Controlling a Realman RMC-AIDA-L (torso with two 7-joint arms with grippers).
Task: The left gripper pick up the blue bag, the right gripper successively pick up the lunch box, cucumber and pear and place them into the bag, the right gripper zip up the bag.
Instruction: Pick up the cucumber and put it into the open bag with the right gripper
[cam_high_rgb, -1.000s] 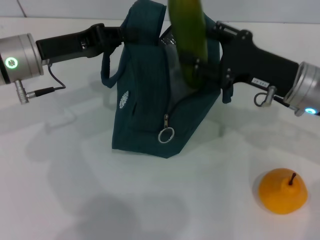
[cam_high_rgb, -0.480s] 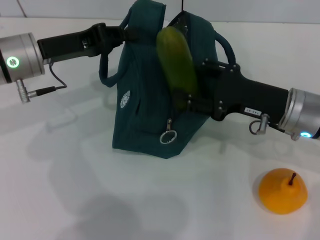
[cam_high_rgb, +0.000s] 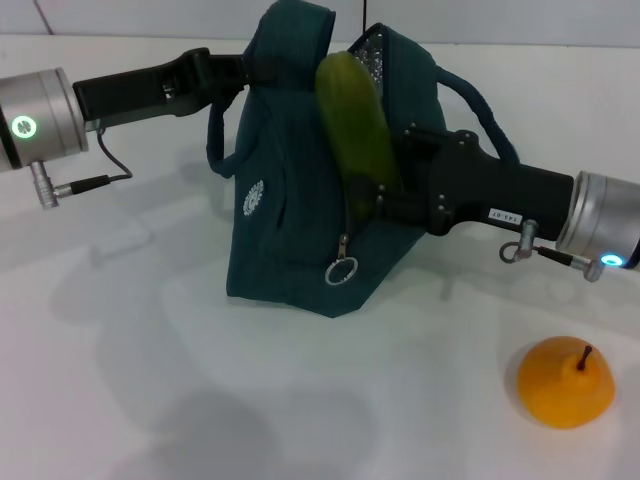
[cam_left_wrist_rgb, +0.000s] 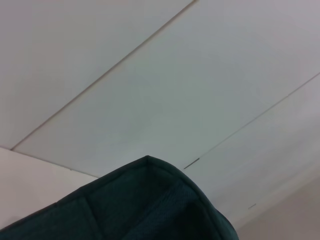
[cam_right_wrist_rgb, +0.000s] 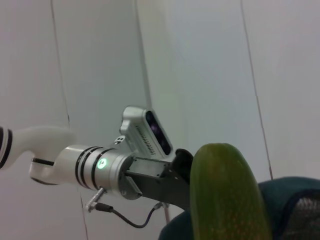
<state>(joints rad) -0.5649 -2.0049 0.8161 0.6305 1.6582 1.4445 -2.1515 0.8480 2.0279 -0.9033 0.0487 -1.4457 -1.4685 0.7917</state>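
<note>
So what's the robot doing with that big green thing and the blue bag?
It is packing food. The left gripper holds up the top of the dark teal fabric bag, and the right gripper grips a long dark green cucumber, standing it upright at the bag's open mouth, not yet let go. An orange-yellow round pear with a short stem waits on the white table near the right arm.

No words or numbers can be read. The blue bag has a small round white logo near the middle of the head view. The right arm has a small white label, too tiny to read.
</note>
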